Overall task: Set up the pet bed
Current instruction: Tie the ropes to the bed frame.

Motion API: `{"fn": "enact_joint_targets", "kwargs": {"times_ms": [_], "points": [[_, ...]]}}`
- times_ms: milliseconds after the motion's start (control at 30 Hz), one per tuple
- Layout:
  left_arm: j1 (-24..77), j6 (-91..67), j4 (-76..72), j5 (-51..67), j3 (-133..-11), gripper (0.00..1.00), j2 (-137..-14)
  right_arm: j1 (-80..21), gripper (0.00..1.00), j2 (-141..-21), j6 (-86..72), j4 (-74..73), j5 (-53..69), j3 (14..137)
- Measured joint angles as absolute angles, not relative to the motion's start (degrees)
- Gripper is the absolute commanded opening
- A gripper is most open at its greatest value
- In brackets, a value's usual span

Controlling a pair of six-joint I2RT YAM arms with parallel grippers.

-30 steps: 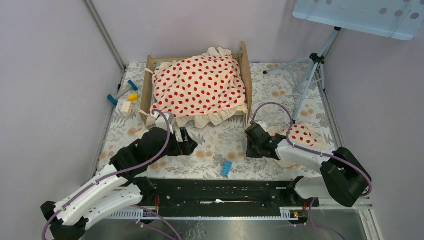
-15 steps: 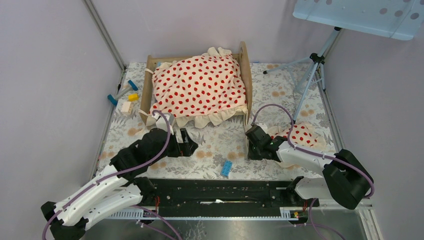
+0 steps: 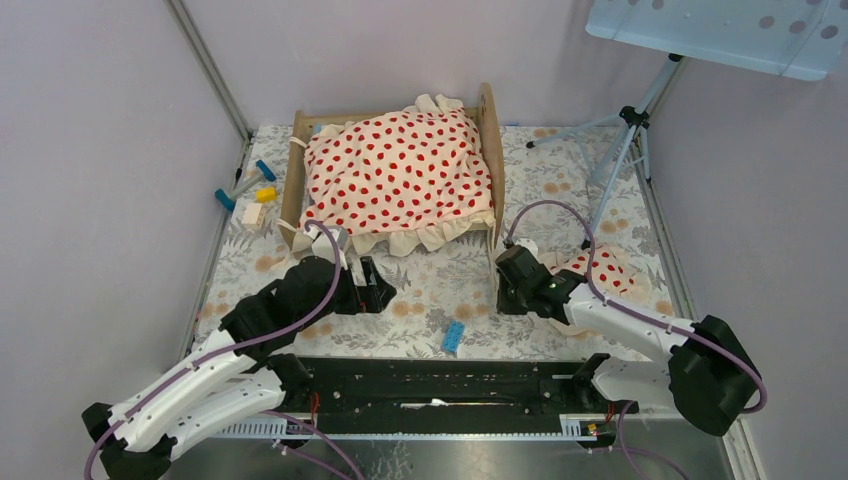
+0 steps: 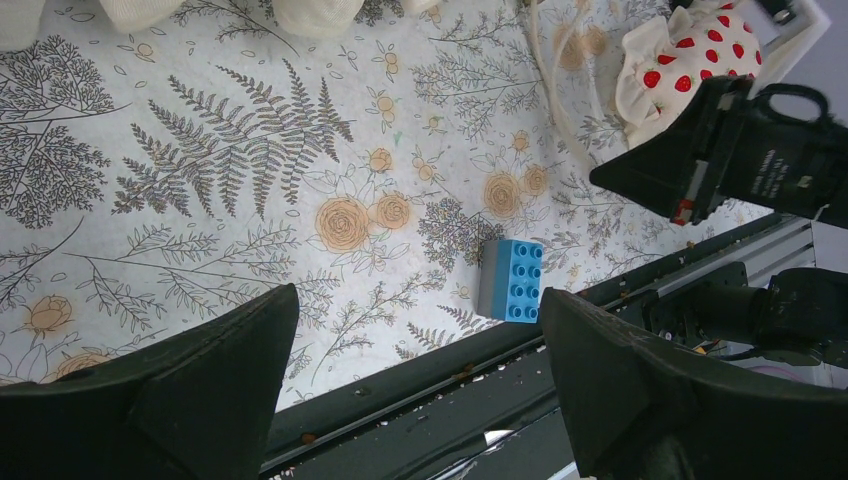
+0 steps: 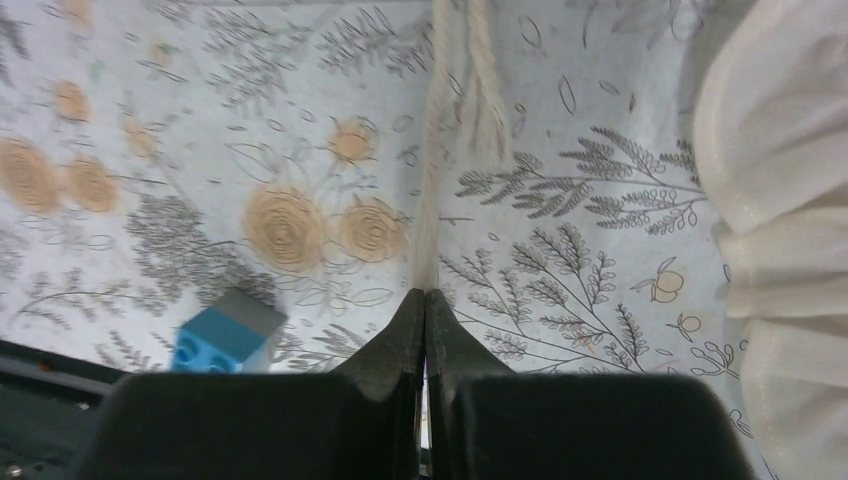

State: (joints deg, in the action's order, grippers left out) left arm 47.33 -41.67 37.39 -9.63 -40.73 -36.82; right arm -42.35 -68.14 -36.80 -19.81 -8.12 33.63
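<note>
The pet bed [image 3: 490, 128], a light-wood frame, stands at the back under a cream red-dotted blanket [image 3: 400, 175]. The small pillow's ruffle [image 5: 790, 200] lies at the right of the right wrist view. A small red-dotted pillow [image 3: 605, 268] [image 4: 690, 60] lies on the mat beside my right arm. My right gripper [image 3: 500, 285] [image 5: 425, 292] sits low by the bed's front right corner. It is shut on a thin cream tie string [image 5: 440, 150] [image 4: 548, 70] that runs away across the mat. My left gripper [image 3: 385, 285] [image 4: 418, 300] hovers wide open in front of the bed, holding nothing.
A blue brick [image 3: 453, 337] [image 4: 510, 280] [image 5: 225, 335] lies on the floral mat near the black front rail [image 3: 430, 385]. Several small toy pieces [image 3: 250, 195] lie left of the bed. A tripod [image 3: 620, 150] stands at the back right. Walls close in both sides.
My right gripper has closed onto the cream string, and the right arm has shifted slightly toward the front right. The left arm has not moved.
</note>
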Motion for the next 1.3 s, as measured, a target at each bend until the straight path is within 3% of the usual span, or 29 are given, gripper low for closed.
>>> {"fn": "enact_joint_targets", "kwargs": {"times_ms": [600,1300], "points": [[47.3,-41.7,37.5,-9.7,-40.7,0.99,-35.6,-42.4,0.03,-67.7,-32.6,-28.8,-14.3,44.9],[47.3,-41.9,37.5,-10.0,-40.7,0.99,-35.7,-35.1,0.01,-72.9,-26.6,-28.0,-17.4,45.2]]}}
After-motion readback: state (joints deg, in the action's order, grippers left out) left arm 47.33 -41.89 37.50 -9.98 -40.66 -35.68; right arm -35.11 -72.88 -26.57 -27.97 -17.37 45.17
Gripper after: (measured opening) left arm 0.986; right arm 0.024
